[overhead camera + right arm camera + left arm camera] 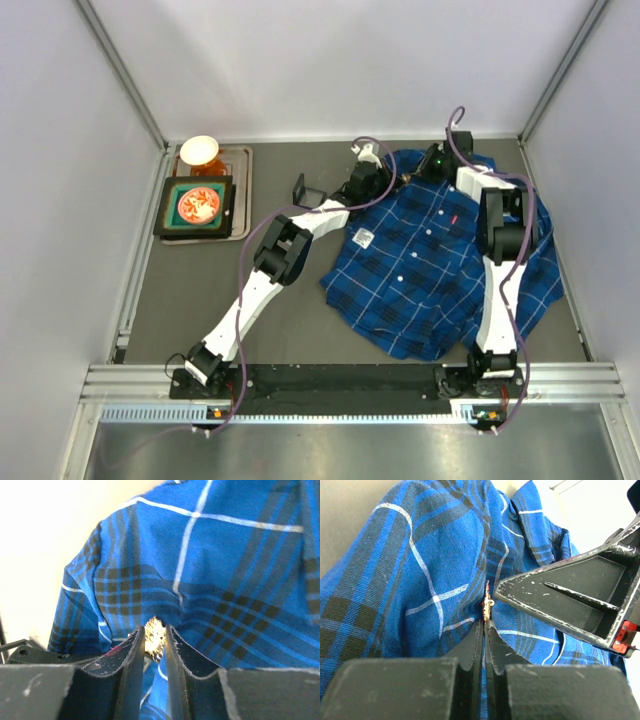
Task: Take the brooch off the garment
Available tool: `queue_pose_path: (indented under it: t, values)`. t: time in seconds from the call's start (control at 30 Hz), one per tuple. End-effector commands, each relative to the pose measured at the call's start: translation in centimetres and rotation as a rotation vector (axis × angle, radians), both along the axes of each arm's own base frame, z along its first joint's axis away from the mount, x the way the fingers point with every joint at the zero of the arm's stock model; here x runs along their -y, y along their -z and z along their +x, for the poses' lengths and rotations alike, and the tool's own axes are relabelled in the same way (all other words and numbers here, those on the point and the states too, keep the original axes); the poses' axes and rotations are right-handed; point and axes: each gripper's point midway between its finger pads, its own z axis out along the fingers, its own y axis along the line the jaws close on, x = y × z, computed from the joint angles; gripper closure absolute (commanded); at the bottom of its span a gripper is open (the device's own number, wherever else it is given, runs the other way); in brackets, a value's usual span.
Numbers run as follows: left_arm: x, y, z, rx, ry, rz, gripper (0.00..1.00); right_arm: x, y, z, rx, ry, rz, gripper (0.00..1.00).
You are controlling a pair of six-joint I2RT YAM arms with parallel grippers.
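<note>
Half done | right gripper (154,628) closing on brooch (488,604) | left gripper (484,625) pinched on its edge | brooch was not yet off garment (440,270)

Grey table (300,330): garment (420,290) spread right, tray (241,195) far-left, black box (305,190) between.

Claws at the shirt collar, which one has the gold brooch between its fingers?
The right claw: the brooch glints between its fingers. The left claw has its fingertips pinched on just the edge of it.
</note>
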Motion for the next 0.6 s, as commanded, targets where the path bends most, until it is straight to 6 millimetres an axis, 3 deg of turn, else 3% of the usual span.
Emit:
queue_pose_path:
  t: [0.0, 0.13, 0.27, 0.57]
  values:
    - [0.6, -5.1, -0.4, 0.075, 0.037, -0.032, 1.00, 0.9, -5.2, -0.1, 0.086, 0.027, 0.041, 0.78]
    - [0.8, -5.1, -0.4, 0.077, 0.042, -0.032, 1.00, 0.6, -5.2, -0.4, 0.090, 0.020, 0.091, 0.81]
    - [0.7, -5.2, -0.3, 0.077, 0.039, -0.032, 1.00, 0.1, -3.8, -0.6, 0.061, -0.003, 0.116, 0.86]
    - [0.9, -5.4, -0.4, 0.090, 0.053, -0.022, 1.00, -0.3, -2.7, 0.1, 0.060, -0.008, 0.138, 0.87]
